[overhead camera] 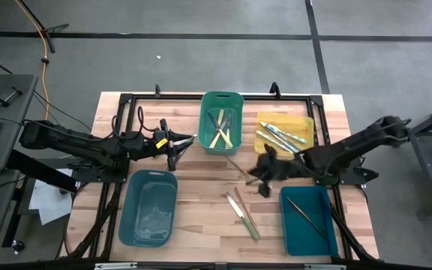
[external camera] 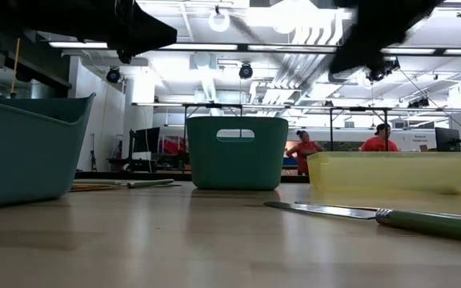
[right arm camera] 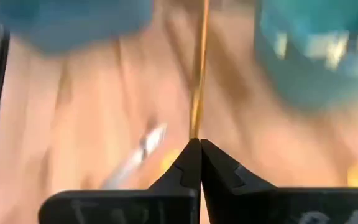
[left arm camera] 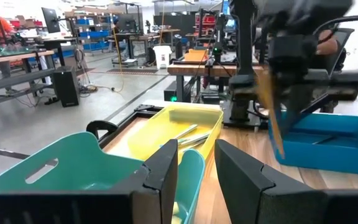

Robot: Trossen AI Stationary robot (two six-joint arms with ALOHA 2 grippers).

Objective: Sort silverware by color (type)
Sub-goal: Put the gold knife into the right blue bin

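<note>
Wooden table (overhead camera: 201,217), right tool (right arm camera: 199,144) gripping utensil (right arm camera: 199,68)

silverware (overhead camera: 243,212) loose on wood, more in bins; one, perhaps brown-handled, pinched aloft.

Green rectangular plastic bin (overhead camera: 221,120) at 12 o'clock; pale yellow plastic bin (overhead camera: 283,132) beside; two teal-blue plastic bins (overhead camera: 149,208) (overhead camera: 308,220); light wooden tabletop (overhead camera: 201,187).
</note>
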